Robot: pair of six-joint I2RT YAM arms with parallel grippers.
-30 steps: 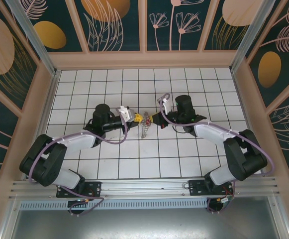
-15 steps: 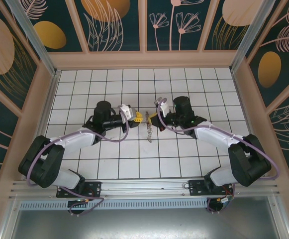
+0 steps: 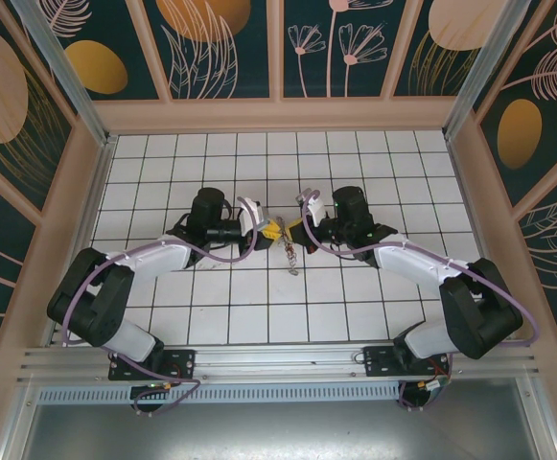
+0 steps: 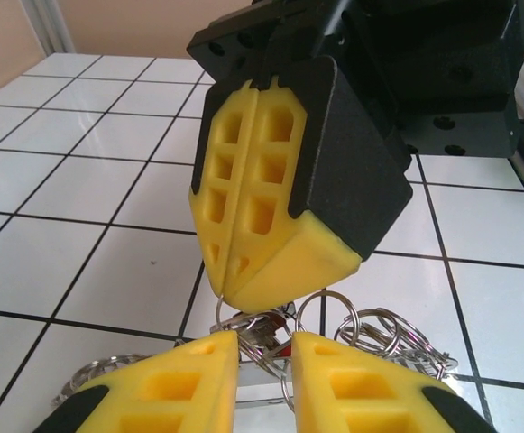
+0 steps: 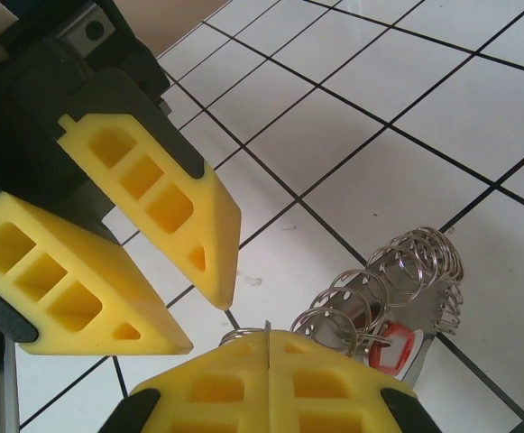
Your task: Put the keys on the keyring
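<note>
The keyring (image 5: 404, 271), a bunch of thin silvery loops on a flat metal piece, hangs low over the white tiles between the two arms (image 3: 290, 257). One of the keys, with a red plastic head (image 5: 395, 348), sits among the loops. My right gripper (image 5: 269, 330) is shut, with a thin wire loop of the keyring pinched at its tip (image 4: 232, 290). Facing it tip to tip, my left gripper (image 4: 266, 343) has its yellow fingers (image 5: 167, 194) a small gap apart. Loops (image 4: 390, 334) lie behind that gap, and neither finger presses on them.
The white tiled floor (image 3: 355, 307) is walled on three sides by tall dark green panels in wooden frames (image 3: 278, 115). Both arms reach in from the near edge and meet at the centre (image 3: 280, 230).
My left gripper's fingers have parted from shut to slightly open. The right gripper has shifted a little left, and the hanging keyring has swung a little to the right.
</note>
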